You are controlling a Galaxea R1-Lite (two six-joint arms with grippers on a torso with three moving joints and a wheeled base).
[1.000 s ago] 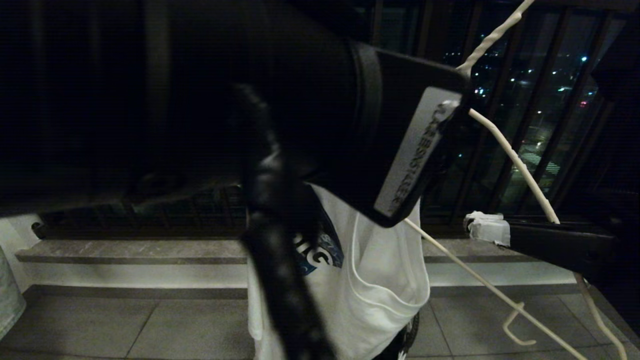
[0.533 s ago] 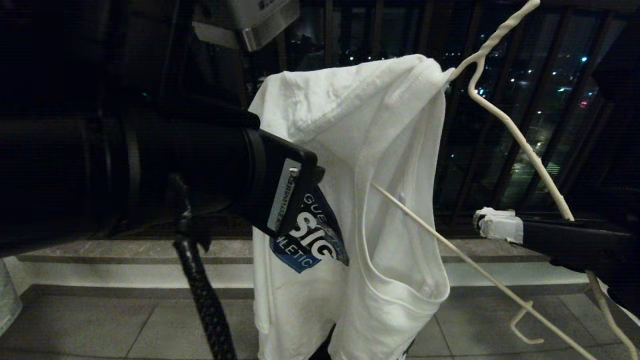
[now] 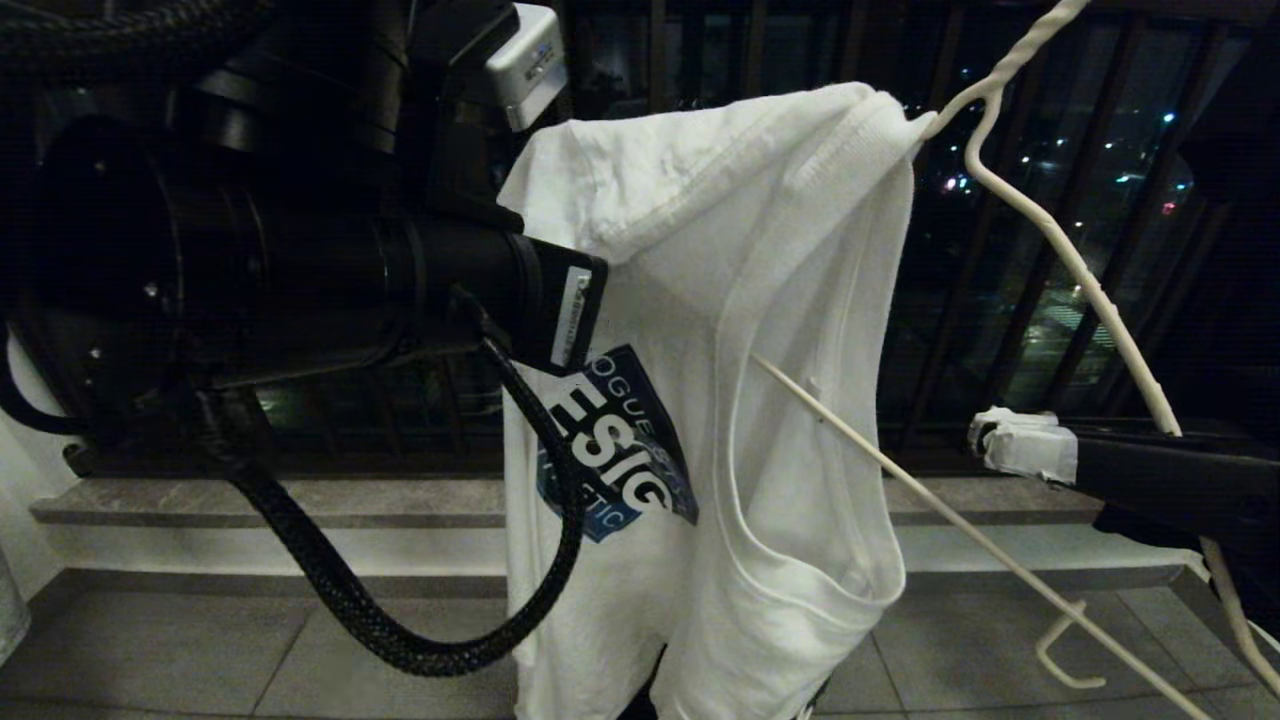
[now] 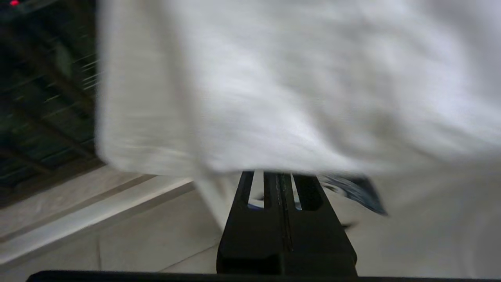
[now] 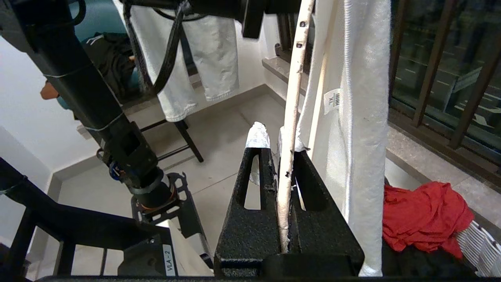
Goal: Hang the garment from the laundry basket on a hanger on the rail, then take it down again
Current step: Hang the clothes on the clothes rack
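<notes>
The garment [image 3: 760, 300], a white T-shirt with a dark blue chest print, hangs draped over one arm of the off-white wire hanger [image 3: 1060, 260]. My right gripper [image 3: 1020, 445] is shut on the hanger's other arm, and the wire [image 5: 291, 98] runs between its taped fingers [image 5: 256, 135]. My left arm [image 3: 300, 270] sits close at the left of the shirt. The left gripper [image 4: 278, 174] is shut just below the cloth [image 4: 274, 78], with its tips hidden under the cloth's edge. A woven edge of the laundry basket [image 5: 481, 246] shows beneath. The rail is out of view.
Dark balcony railing bars [image 3: 900, 250] and a stone ledge [image 3: 250, 500] stand behind the shirt. A red cloth [image 5: 422, 215] lies in the basket. Pale cloth [image 5: 211, 51] hangs over a dark stand farther back. My own base frame [image 5: 117, 235] is below.
My left arm has swung away from in front of the head camera toward the left, uncovering the shirt on the hanger. The hanger and the right gripper have barely shifted.
</notes>
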